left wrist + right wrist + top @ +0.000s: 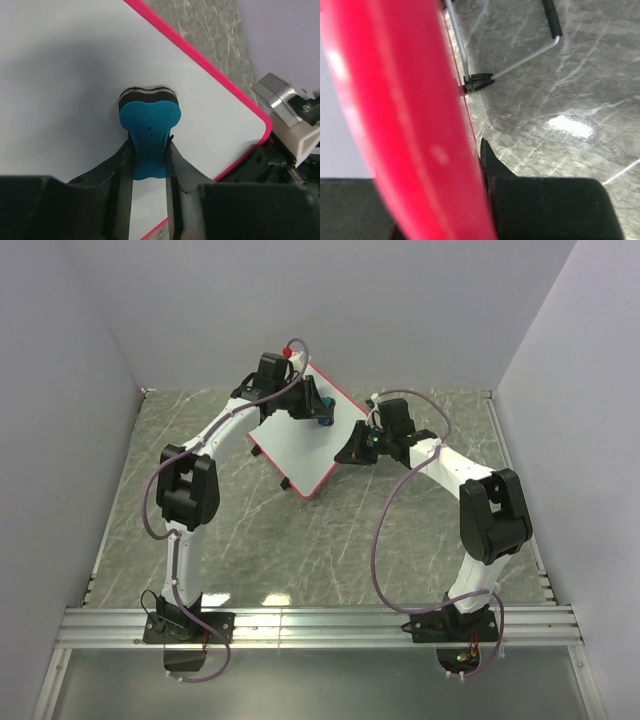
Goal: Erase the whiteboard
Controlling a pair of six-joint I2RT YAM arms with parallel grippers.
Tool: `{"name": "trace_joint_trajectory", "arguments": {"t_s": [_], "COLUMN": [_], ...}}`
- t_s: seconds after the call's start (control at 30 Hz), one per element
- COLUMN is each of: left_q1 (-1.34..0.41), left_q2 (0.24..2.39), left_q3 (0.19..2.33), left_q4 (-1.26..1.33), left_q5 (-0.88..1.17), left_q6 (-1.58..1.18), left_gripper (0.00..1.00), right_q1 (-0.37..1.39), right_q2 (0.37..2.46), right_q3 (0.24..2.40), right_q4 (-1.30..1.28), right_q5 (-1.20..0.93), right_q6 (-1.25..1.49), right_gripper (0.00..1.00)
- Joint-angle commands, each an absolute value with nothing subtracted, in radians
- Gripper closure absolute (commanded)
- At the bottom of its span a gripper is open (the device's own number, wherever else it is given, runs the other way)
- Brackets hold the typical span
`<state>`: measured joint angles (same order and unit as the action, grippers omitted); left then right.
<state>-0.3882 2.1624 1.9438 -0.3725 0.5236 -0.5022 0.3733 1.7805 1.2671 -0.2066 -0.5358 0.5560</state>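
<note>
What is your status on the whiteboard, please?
Left gripper shut on blue eraser, pad against the whiteboard face. Right gripper clamped on its pink rim, board tilted. Visible face clean; nothing in the way.

A grey marbled table (420,540) sits boxed in by plain pale walls (400,300) on three sides. A ribbed metal rail (320,625) runs along its near edge. There is a blue bone-shaped eraser (149,120) with a dark layer underneath. A patch of glare (570,125) shines on the tabletop.
</note>
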Motion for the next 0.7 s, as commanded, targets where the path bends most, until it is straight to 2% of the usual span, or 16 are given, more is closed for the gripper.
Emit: {"name": "trace_joint_trajectory", "arguments": {"t_s": [0.0,0.4,0.67], "left_q1": [-0.431,-0.175,-0.124], "left_q2": [2.23,2.212,2.137], "left_q3": [1.914,1.895,1.786], "left_q4": [-0.434,-0.534,-0.52], "left_q5": [0.571,0.338,0.296], "left_q6": [-0.535,-0.549,-0.517], "left_gripper": [1.0,1.0,1.0], "right_q1": [0.457,0.457,0.457], "right_q2": [1.813,1.756,1.767], "right_q3": [1.224,1.177,1.201], "right_q4": [-0.374,-0.35,-0.371], "right_q5": [-0.626,-0.612,-0.601], "right_q6": [0.33,0.353,0.37], "right_gripper": [1.0,1.0,0.99]}}
